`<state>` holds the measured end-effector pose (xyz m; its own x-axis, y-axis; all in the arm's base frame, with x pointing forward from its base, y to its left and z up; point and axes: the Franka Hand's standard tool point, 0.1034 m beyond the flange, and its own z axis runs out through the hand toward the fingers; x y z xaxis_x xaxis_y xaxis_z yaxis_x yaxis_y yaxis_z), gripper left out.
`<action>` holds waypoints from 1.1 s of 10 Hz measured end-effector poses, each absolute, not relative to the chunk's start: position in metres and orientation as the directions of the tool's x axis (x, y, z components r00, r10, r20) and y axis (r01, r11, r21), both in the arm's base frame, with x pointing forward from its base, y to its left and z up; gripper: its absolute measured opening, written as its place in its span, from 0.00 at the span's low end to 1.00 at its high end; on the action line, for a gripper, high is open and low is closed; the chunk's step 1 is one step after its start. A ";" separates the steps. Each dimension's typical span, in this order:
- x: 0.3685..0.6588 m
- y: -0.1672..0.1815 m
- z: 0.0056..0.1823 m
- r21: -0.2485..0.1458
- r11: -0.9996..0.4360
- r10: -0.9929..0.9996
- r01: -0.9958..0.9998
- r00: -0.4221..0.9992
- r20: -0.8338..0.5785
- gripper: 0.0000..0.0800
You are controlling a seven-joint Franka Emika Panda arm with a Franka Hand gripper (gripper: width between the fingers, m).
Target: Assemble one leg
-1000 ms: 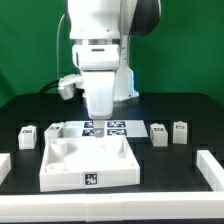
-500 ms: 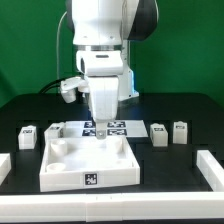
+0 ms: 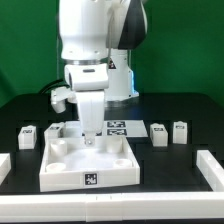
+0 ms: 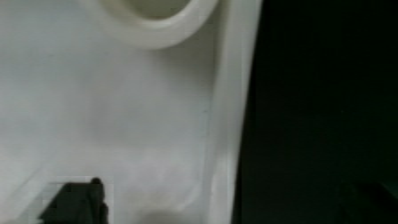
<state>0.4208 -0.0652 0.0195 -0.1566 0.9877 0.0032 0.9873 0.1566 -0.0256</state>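
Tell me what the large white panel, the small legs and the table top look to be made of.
The panel: probably moulded or printed plastic, matte white, with uniform colour, thick walls and no grain. The leg at the exterior view's far right, like the others: seemingly the same matte white plastic, with a black-and-white tag. The table top: black and dull, possibly cloth or mat.

White panel, round socket, black table, spread claw

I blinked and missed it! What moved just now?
The end effector swung toward the exterior view's left and dipped lower over the white panel, open and holding nothing. The panel and the small legs beside it stayed put.
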 end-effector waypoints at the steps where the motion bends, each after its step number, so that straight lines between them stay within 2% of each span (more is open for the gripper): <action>1: 0.419 -0.067 0.016 -0.032 0.152 0.988 0.988 -0.152 0.007 0.81; 4: 0.418 -0.067 0.014 -0.038 0.146 0.989 0.989 -0.146 0.009 0.81; 6: 0.421 -0.067 0.017 -0.034 0.141 0.990 0.989 -0.141 0.006 0.49; 7: 0.420 -0.068 0.016 -0.035 0.140 0.990 0.990 -0.140 0.007 0.49; 8: 0.420 -0.068 0.016 -0.035 0.140 0.990 0.990 -0.140 0.007 0.26; 9: 0.420 -0.068 0.016 -0.035 0.140 0.990 0.990 -0.140 0.007 0.10; 11: 0.421 -0.068 0.016 -0.033 0.139 0.990 0.990 -0.139 0.006 0.07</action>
